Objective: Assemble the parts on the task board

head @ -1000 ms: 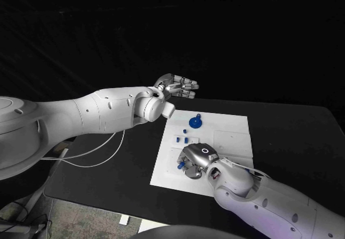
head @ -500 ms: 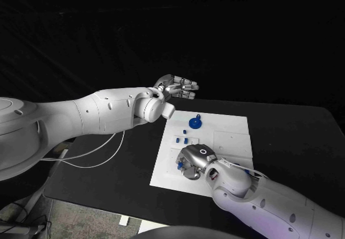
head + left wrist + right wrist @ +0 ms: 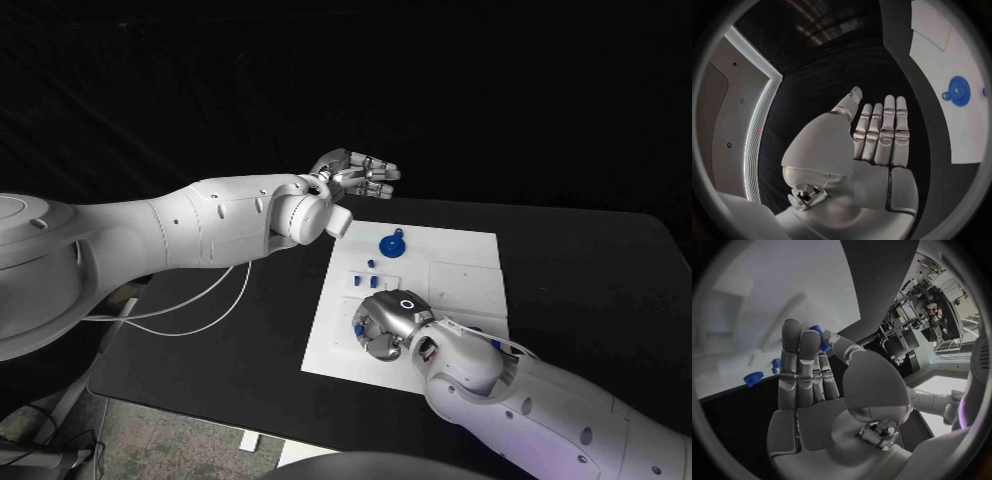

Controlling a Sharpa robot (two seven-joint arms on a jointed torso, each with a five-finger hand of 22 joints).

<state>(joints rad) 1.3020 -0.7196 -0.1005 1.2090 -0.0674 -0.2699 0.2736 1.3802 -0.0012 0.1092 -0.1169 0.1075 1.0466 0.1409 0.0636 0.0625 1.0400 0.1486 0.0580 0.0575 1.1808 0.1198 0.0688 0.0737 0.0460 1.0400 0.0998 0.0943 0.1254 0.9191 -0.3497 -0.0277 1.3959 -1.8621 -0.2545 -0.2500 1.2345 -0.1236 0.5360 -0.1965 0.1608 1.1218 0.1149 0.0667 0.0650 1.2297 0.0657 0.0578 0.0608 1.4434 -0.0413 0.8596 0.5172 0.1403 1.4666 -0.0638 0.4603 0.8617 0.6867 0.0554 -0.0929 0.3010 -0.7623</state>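
— Worktop (image 3: 606, 290) from the head view: black, with the white task board (image 3: 464, 285) in its middle, long axis running away from the robot. What sits on the board?

— A round blue part (image 3: 394, 244) near the board's far edge, with small blue parts (image 3: 369, 265) in a short row just nearer than it. The right hand (image 3: 387, 325) is over the board's near-left corner, touching it or clear of it; I cannot tell which. A raised white plate and blue parts lie to the right of that hand.

— And the left hand (image 3: 361, 172)?

— Raised beyond the board's far-left corner, well apart from it, holding nothing.

— Left wrist view?

— Fingers (image 3: 882, 132) straight, side by side, palm bare. The round blue part (image 3: 959, 91) lies flat on the board beside them, a small lug sticking out of its rim.

— Right wrist view?

— Fingers (image 3: 795, 365) extended together over the white board (image 3: 773, 295), and a blue part (image 3: 819, 338) shows at their tips by the thumb; whether it is pinched I cannot tell. Two more blue parts (image 3: 753, 378) lie at the board's edge.
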